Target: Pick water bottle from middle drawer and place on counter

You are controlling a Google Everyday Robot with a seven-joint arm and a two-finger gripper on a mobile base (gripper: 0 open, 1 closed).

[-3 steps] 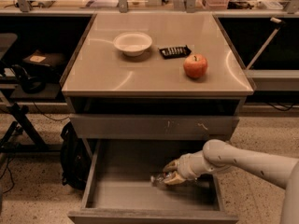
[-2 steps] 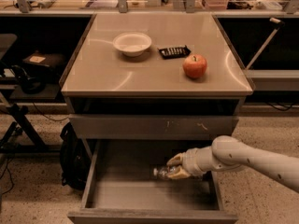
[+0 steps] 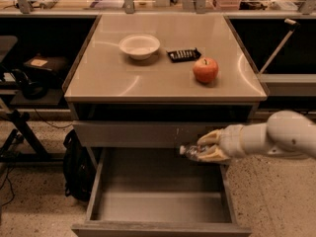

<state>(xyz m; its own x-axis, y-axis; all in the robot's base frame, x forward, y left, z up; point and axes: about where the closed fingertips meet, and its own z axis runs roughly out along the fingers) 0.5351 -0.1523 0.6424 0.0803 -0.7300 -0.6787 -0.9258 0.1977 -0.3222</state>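
Arm (image 3: 291, 138) enters from the right, forearm level. The gripper (image 3: 201, 149), right of centre, points left (fingers (image 3: 211, 137) stacked one above the other), clamped on the water bottle (image 3: 187, 150).

Counter (image 3: 148, 78): smooth glossy beige top. Bowl (image 3: 139, 46): glossy white. Apple (image 3: 205, 70): shiny red skin. Middle drawer (image 3: 148, 201): matt grey floor and walls. Water bottle (image 3: 190, 152): clear crinkled plastic, clasped by the gripper (image 3: 201, 148), smooth cream plastic, above the drawer's right rear.

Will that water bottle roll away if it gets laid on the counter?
Probably, if laid sideways: the water bottle looks round and the counter looks glossy-smooth. It's small clear plastic, so likely light and squashy in the gripper holding it over the middle drawer.
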